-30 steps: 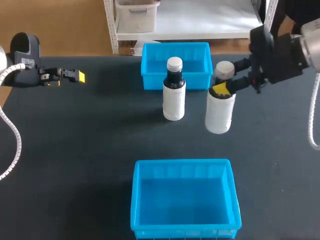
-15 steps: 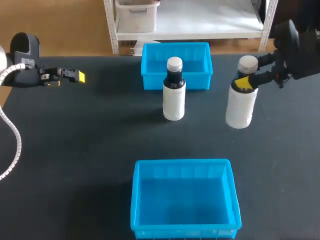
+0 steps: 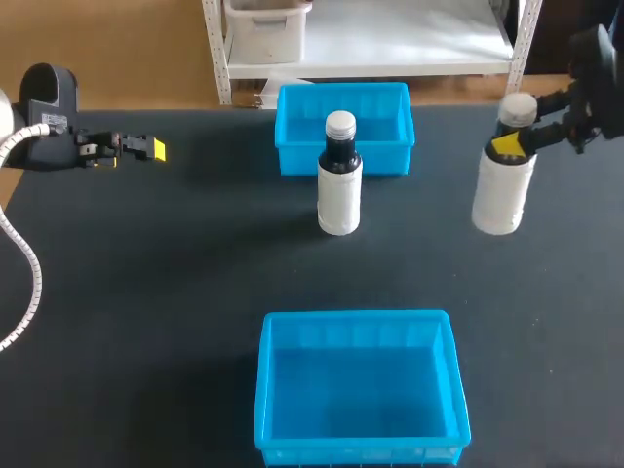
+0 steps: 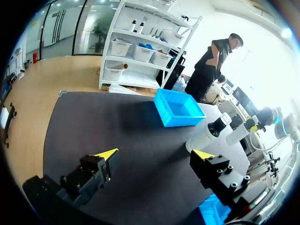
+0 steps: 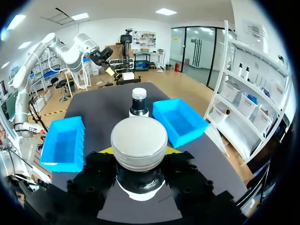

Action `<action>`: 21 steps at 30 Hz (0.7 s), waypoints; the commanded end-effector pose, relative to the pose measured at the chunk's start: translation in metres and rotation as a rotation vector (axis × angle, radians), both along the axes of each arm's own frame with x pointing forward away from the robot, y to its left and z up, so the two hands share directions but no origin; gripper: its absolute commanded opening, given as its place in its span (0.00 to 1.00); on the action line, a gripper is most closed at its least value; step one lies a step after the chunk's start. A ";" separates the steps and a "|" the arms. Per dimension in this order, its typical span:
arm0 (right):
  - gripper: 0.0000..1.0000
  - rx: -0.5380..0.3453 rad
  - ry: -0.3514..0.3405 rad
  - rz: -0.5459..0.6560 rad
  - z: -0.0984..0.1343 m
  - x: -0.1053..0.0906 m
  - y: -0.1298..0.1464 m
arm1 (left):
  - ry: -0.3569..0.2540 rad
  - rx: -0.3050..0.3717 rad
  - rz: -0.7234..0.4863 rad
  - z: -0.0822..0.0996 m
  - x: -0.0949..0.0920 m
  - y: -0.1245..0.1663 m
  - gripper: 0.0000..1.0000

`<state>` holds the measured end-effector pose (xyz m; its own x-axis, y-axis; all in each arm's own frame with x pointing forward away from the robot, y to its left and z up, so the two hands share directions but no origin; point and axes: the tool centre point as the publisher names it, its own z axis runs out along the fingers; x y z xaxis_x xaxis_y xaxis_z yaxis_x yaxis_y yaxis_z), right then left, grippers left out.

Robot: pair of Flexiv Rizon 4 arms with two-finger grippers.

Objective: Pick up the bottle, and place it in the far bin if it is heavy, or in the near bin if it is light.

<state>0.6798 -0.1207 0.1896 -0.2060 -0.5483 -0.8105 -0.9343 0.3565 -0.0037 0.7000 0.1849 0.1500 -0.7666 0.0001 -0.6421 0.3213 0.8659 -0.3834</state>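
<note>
My right gripper [image 3: 509, 146] is clamped on the neck of the white bottle [image 3: 501, 195], 1 yellow tip on each side just under the grey cap, and the bottle is upright below the fingers. It is far over on the right side of the table [image 3: 146, 292], close to the right edge and well apart from both bins; I cannot tell whether its base touches the dark surface. A second bottle [image 3: 339, 185], white with a dark neck, stands upright at the middle of the table, just on the near side of the far bin [image 3: 292, 127]; whether it touches the bin's near wall I cannot tell. A broad gap of table lies between the 2 bottles. The far bin sits at the table's far edge, in the middle. The near bin [image 3: 273, 390] sits at the near edge, also in the middle, and a wide band of dark surface runs between it and the second bottle. My left gripper [image 3: 156, 149] is at the far left, close to the left edge and level with the far bin, its 2 fingers spread wide with only table showing between them, and a long stretch of surface separates it from the bins and both bottles
</note>
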 end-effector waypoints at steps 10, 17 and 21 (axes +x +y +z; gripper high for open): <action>0.00 -0.015 -0.029 0.022 0.032 0.045 -0.020 | 0.000 0.000 0.000 0.000 0.000 0.000 1.00; 0.00 -0.013 -0.050 0.057 0.051 0.074 -0.016 | 0.000 0.000 0.000 0.000 0.000 0.000 1.00; 0.00 -0.012 -0.068 0.085 0.063 0.093 -0.007 | 0.000 0.000 0.000 0.000 0.000 0.000 1.00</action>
<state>0.7517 -0.1342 0.2467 -0.1078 -0.5695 -0.8149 -0.9448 0.3137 -0.0942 0.7000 0.1849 0.1500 -0.7666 0.0001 -0.6421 0.3213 0.8659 -0.3834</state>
